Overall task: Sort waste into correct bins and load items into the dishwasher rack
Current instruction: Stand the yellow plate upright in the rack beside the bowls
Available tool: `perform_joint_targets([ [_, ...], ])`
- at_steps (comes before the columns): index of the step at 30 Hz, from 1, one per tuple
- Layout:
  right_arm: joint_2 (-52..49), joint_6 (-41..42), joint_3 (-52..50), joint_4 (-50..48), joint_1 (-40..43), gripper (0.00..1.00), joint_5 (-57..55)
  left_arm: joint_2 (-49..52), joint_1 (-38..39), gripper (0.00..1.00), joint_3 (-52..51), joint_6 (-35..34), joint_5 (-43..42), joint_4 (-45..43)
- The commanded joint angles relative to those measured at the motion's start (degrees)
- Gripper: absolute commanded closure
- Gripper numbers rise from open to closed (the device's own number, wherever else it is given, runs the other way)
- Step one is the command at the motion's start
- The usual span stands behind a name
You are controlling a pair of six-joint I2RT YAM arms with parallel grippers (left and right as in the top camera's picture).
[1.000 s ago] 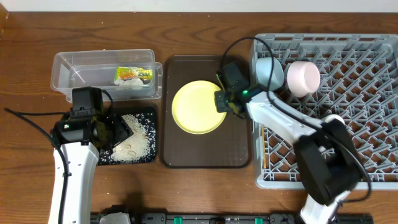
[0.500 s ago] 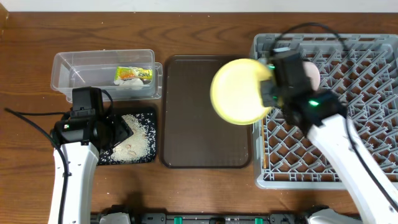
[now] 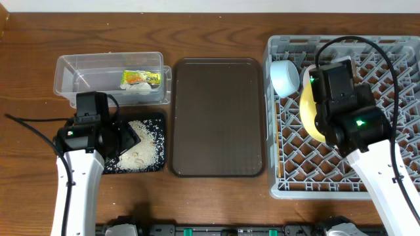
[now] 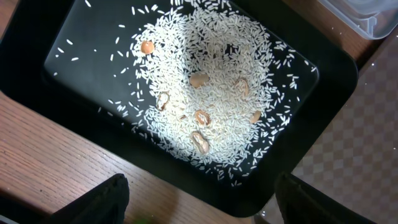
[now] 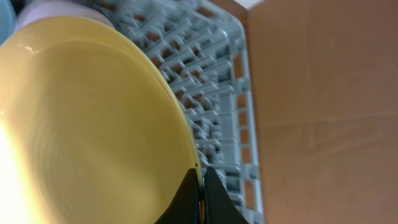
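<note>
- Half a second before, the yellow plate (image 3: 307, 113) had hung flat above the seam between the brown serving tray (image 3: 216, 118) and the dishwasher rack (image 3: 394, 52). Now it was tipped onto its edge inside the rack, near the left wall.
- Nearest the front edge of the tabletop, the left tool (image 4: 205, 208) hung with its jaws spread wide and nothing between them. It sat directly above the shallow black tray (image 4: 81, 56).
- That tray held the cooked rice (image 4: 205, 93), heaped near the middle with a few tan bits mixed in. The food waste looked already sorted, which probably explains why this arm was idle.
- Higher and farther back on the right, the right tool (image 5: 200, 186) was pinched fully closed on the plate's rim. Gripping by the edge let the plate go in upright, so it could slot between the pegs.
- I could not tell whether the plate's lower edge had reached the rack's lattice.
- Between the two arms, the serving tray lay bare.
- Farther back on the left, the clear plastic tub (image 3: 85, 72) held the green-and-orange snack wrapper (image 3: 141, 78). Something white lay just under the wrapper, possibly the tissue.
- At the far left corner of the rack, the light blue bowl (image 3: 283, 75) rested just beside the plate.
- Neither the cup nor the chopsticks could be picked out.
</note>
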State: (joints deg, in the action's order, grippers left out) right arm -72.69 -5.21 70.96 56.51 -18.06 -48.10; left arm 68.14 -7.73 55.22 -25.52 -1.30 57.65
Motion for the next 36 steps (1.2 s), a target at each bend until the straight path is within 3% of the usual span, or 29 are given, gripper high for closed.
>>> perform_joint_targets([
  [1,-0.4,1.9,-0.5,1.9,0.5,0.99,-5.0,0.0,-0.3,0.22,0.4,-0.3,0.3,0.1],
  [11,-4.6,10.0,-1.8,3.3,0.0,0.99,4.0,0.0,-0.3,0.22,0.4,-0.3,0.3,0.1],
  [22,-6.6,17.4,-1.8,-1.3,-0.7,0.98,28.7,0.0,-0.3,0.22,0.4,-0.3,0.1,0.1],
  [24,-6.6,17.4,-1.8,-2.2,-0.7,0.87,32.0,0.0,-0.3,0.22,0.4,-0.3,-1.4,0.0],
  [26,-6.6,17.4,-1.7,-2.5,-0.6,0.7,34.4,0.0,-0.3,0.22,0.4,0.4,-3.4,-0.3],
  [33,-3.7,22.1,-1.7,-3.0,2.4,0.31,39.3,-0.1,1.5,0.22,0.4,6.7,-5.6,-1.6],
  [36,-1.2,19.8,-1.7,-4.7,6.1,0.27,43.8,0.0,4.7,0.22,0.4,9.3,-5.6,-3.1],
])
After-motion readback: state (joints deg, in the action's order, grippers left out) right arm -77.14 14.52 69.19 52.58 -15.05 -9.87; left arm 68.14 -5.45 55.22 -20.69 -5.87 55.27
